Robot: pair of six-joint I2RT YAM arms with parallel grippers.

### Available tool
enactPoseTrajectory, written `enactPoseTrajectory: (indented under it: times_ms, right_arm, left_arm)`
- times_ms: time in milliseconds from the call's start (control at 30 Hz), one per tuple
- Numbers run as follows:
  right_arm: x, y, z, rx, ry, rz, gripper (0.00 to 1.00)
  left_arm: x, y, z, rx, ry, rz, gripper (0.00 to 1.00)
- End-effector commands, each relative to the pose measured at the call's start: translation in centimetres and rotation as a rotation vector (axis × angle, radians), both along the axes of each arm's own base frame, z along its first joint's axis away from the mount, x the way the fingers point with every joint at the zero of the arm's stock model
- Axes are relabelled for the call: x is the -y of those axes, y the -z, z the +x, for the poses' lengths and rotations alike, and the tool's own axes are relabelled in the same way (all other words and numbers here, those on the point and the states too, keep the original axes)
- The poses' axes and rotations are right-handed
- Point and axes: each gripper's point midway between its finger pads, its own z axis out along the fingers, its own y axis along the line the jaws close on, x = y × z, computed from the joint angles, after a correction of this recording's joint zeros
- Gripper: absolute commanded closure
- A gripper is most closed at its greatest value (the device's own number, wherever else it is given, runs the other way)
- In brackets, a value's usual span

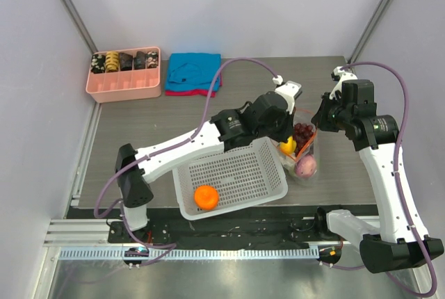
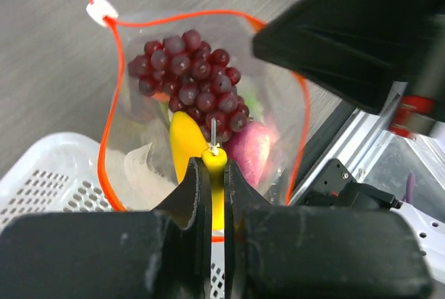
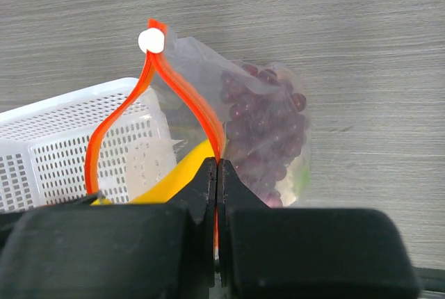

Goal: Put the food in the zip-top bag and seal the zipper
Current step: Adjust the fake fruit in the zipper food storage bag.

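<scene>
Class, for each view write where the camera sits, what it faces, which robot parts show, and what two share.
Top external: above, behind, looking down at table; left arm, right arm show.
Left wrist: on that wrist, faces bag; left claw grips banana.
Right wrist: on that wrist, faces zipper; right claw pinches it.
Wrist views share grapes.

Table: basket, bag, tray, cloth
</scene>
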Motion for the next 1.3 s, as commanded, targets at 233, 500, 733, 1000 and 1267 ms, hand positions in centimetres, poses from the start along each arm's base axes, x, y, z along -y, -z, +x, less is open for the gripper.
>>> enactPoseTrajectory:
  times_ms: [233,500,733,1000,1267]
  right_arm:
    - [-0.6,-2.3,1.0,0.101,-0.013,0.03,0.99]
    - [-0.7,-2.2,0.9,0.095,-0.012,0.038,0.99]
    - [-0.6,-2.4,1.1,0.101,-0.011,0.033,0.99]
    - [-0.5,-2.2,1.1,0.098,-0.014,0.023,0.99]
    - [-0.6,-2.0,0.8,0.096,-0.027,0.019,0.99]
  left_arm:
    - [0.0,-8.5,0.4,0.368,-0.012,-0.129,1.0]
    - [1.7,-5.2,-1.4,0.694,0.026,-0.076,0.76]
    - [0.1,-6.2,-2.3,0.644,0.044,-0.029,0.0]
    - [-6.2,-10.9,-4.0,0.507,0.122,-0.067,0.0]
    - [-17.9,-1.8,-8.8,0.248,0.754,0.119,0.0]
